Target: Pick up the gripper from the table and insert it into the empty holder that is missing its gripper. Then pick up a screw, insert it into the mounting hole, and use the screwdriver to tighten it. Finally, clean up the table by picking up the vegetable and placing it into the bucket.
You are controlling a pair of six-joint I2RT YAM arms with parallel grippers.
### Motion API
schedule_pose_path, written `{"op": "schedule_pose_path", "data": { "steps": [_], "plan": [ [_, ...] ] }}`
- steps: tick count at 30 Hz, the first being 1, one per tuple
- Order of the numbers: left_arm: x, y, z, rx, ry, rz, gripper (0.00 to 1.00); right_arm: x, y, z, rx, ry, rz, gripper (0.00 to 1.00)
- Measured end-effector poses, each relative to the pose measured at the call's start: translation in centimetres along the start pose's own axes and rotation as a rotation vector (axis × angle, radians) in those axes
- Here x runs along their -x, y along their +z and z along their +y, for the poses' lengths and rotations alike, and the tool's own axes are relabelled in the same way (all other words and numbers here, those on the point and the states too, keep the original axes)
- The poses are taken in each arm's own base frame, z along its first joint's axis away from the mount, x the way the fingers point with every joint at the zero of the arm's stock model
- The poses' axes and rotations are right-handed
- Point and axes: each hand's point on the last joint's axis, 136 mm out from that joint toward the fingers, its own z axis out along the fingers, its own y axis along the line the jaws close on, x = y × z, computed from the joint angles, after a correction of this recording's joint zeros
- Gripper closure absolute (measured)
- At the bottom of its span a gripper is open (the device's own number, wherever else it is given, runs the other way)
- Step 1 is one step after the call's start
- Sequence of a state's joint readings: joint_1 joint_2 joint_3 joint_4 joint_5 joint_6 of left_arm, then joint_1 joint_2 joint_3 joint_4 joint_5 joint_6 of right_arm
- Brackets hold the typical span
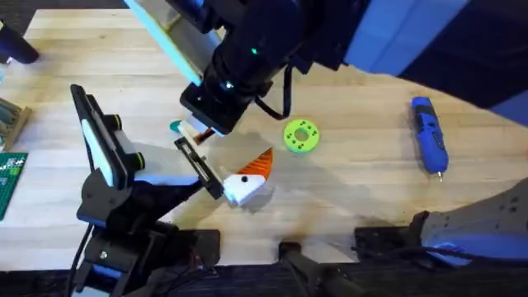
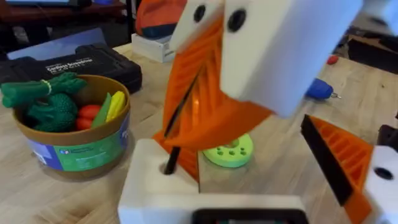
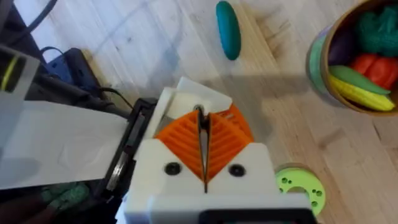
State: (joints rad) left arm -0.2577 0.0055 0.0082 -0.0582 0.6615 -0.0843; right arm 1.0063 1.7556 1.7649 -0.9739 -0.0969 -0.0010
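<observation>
My right gripper [image 3: 200, 115] reaches across the middle and is shut on a thin black screw [image 2: 180, 118]. The screw's tip meets a hole in the white block of the gripper [image 2: 155, 186]. The gripper sits at one end of the black holder [image 1: 198, 165] on my left arm's wrist. My left gripper [image 2: 255, 180] stands open, its other orange finger [image 1: 252, 175] at the bar's near end. The teal vegetable [image 3: 228, 28] lies on the table beyond. The tan-and-green bucket [image 2: 68, 152] holds toy vegetables. Far right lies the blue screwdriver [image 1: 429, 136].
A bright green disc with holes [image 1: 300, 136] lies between the grippers and the screwdriver. A black case [image 2: 74, 62] sits behind the bucket. A green circuit board [image 1: 10, 177] rests at the table's left edge. Bare wood runs from the disc to the screwdriver.
</observation>
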Motion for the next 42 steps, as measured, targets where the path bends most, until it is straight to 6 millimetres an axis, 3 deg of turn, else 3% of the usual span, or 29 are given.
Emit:
{"op": "schedule_pose_path", "data": {
  "steps": [10,20,24,27,38,42],
  "plan": [
    [0.0,0.0,0.0,0.0,-0.006,0.001,0.015,0.6,1.3,0.6,0.009,-0.015,-0.005,0.994],
    [0.0,0.0,0.0,-0.001,-0.006,0.0,0.015,0.6,1.3,0.6,0.009,-0.013,-0.004,0.972],
    [0.0,0.0,0.0,0.0,-0.003,0.0,0.015,0.6,1.2,0.3,-0.003,-0.016,-0.004,0.433],
    [0.0,0.0,0.0,0.002,-0.004,0.0,0.016,0.8,1.0,-1.3,-0.05,-0.002,-0.01,0.047],
    [0.0,0.0,0.0,-0.002,-0.003,0.0,0.016,-0.3,0.7,-2.1,-0.039,0.042,0.029,0.007],
    [0.0,0.0,0.0,-0.002,-0.002,0.0,0.015,-0.7,-0.9,-2.9,-0.039,0.085,0.024,0.007]
  ]
}}
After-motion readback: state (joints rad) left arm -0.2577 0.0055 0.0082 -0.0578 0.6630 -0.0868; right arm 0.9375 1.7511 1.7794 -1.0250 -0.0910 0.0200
